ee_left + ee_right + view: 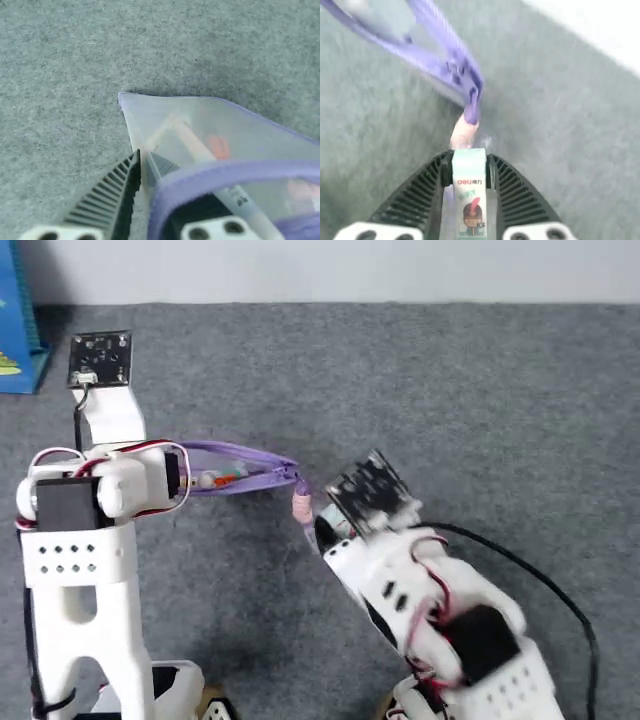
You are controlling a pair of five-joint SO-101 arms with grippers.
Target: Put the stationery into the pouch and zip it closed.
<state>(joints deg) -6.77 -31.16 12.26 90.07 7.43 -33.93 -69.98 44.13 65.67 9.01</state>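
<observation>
Left hand pinches clear purple-trimmed zip pouch edge; right hand pinches paper-sleeved pale green eraser near pouch's zipper end.

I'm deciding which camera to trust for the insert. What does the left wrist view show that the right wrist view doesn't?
Left wrist view alone: the left gripper, jaws closed on the wall of the clear pouch, and pens lying inside it. Right wrist view alone: the right gripper shut on an eraser, and a pink piece right by the zip slider. Both: the pouch's purple zip edge over the grey table.
</observation>
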